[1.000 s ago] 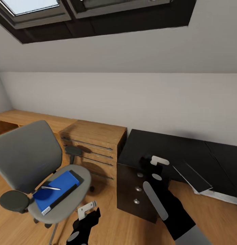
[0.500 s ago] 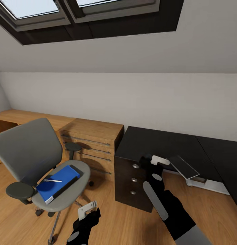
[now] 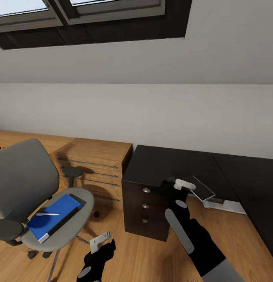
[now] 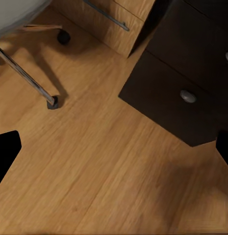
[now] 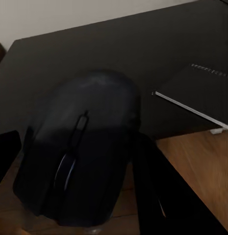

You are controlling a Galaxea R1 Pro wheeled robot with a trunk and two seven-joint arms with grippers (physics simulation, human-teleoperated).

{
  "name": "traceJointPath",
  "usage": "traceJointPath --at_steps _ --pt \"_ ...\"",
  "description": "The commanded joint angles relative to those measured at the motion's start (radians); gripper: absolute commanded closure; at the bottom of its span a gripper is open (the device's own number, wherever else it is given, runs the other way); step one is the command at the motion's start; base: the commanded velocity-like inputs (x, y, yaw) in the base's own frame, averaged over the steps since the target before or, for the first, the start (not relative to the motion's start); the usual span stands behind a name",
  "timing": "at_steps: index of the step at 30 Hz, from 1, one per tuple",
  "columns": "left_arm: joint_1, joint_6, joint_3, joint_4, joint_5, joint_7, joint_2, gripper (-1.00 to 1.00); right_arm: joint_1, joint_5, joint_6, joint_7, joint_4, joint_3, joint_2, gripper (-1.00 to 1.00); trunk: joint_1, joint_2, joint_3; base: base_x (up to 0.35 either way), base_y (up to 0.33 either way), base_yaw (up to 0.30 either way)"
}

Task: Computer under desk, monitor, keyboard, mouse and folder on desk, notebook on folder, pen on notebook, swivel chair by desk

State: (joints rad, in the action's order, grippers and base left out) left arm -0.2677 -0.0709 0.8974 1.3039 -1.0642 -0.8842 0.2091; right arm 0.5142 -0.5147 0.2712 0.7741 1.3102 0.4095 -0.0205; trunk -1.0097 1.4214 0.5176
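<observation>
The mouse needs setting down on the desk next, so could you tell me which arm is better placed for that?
The right. Its gripper is shut on the mouse at the edge of the desk. The left gripper hangs low over the floor near the swivel chair.

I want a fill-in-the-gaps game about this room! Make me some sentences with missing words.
1. The blue folder lies on the seat of the swivel ____.
2. The thin whitish ____ rests on top of the folder.
3. The right gripper holds a black computer ____.
4. The drawer unit under the black desk has ____ round knobs.

Missing words: chair; pen; mouse; three
</observation>
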Motion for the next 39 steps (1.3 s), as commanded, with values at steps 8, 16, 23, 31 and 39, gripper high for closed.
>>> traceJointPath --at_steps 8,16,23,31,39 --pt "-0.001 -0.007 0.003 0.002 -0.008 -0.004 0.001 -1.0 0.001 -0.007 0.002 0.008 0.0 0.0 0.002 1.0 0.0 0.001 0.001 0.0 0.0 -0.256" --pt "-0.002 -0.007 0.001 0.002 -0.009 -0.005 0.004 -1.0 0.001 -0.007 0.002 0.006 0.0 -0.002 0.005 1.0 0.0 0.001 0.001 0.0 0.0 -0.269" --pt "-0.001 -0.007 0.001 0.002 -0.01 -0.005 0.004 -1.0 0.001 -0.007 0.0 -0.002 -0.079 -0.055 0.005 1.0 0.0 0.001 0.001 0.0 0.0 -0.298" --pt "-0.001 -0.007 0.001 0.002 -0.01 -0.005 0.004 -1.0 0.003 -0.007 -0.058 -0.004 -0.145 -0.072 0.028 1.0 0.0 0.001 0.001 0.0 0.0 -0.3" --pt "-0.002 -0.007 0.001 0.002 -0.01 -0.005 0.004 -1.0 0.006 -0.01 -0.058 -0.028 -0.156 -0.15 0.068 1.0 0.0 0.001 0.001 0.0 0.0 -0.3"
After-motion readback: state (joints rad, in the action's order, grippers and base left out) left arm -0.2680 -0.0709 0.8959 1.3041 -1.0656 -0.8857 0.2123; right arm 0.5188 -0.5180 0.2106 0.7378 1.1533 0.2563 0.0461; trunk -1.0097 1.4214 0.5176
